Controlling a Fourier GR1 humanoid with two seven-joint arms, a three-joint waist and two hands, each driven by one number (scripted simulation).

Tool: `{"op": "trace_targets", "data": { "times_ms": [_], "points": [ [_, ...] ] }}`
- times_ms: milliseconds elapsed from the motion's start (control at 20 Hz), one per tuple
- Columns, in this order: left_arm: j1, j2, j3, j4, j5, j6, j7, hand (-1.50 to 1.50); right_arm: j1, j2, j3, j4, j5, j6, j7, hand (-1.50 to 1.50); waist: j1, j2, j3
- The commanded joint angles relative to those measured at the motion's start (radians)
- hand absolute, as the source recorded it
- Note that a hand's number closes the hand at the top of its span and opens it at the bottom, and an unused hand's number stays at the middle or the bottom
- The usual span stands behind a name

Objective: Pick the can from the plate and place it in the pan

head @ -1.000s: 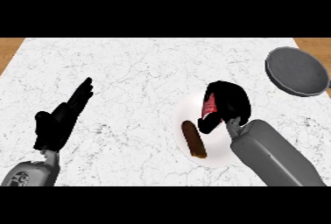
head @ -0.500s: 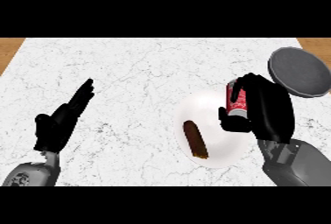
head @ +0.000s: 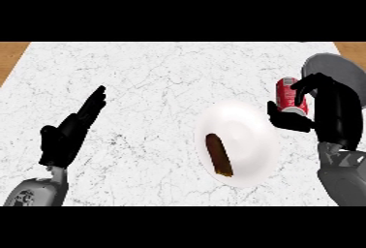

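While the right hand (head: pixel 334 114) curls its fingers and thumb round the red can (head: pixel 290 95), the can stands upright off the plate (head: pixel 247 123), just past the plate's right rim. It sits between the plate and the grey pan (head: pixel 336 72), whose round shape shows at the far right above the hand, partly hidden by the fingers. Whether the can is clear of the counter (head: pixel 157 77) I cannot tell. On the plate, a brown stick-shaped item (head: pixel 220 154) lies along the lower left part, pointing toward the near rim. Well to the left of the plate, the left hand (head: pixel 70 133) rests open near the counter's left side, fingers straight and pointing up and away, holding nothing.
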Motion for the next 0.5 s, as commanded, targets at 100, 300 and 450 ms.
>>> {"op": "trace_targets", "data": {
  "times_ms": [100,300,450],
  "points": [
    [0.014,-0.047,-0.018,-0.002,-0.031,0.007,-0.019,0.00,-0.030,0.004,-0.149,0.279,-0.084,-0.093,-0.273,1.50,0.008,0.002,0.000],
    [-0.004,-0.033,-0.004,-0.036,-0.018,-0.014,0.040,0.00,-0.110,-0.058,-0.258,0.469,-0.118,-0.092,-0.389,1.50,0.015,0.004,0.000],
    [-0.016,-0.036,0.017,0.005,-0.020,-0.016,-0.010,0.00,-0.148,-0.013,-0.296,0.685,-0.096,-0.233,-0.523,1.50,0.022,0.008,0.001]
  ]
}}
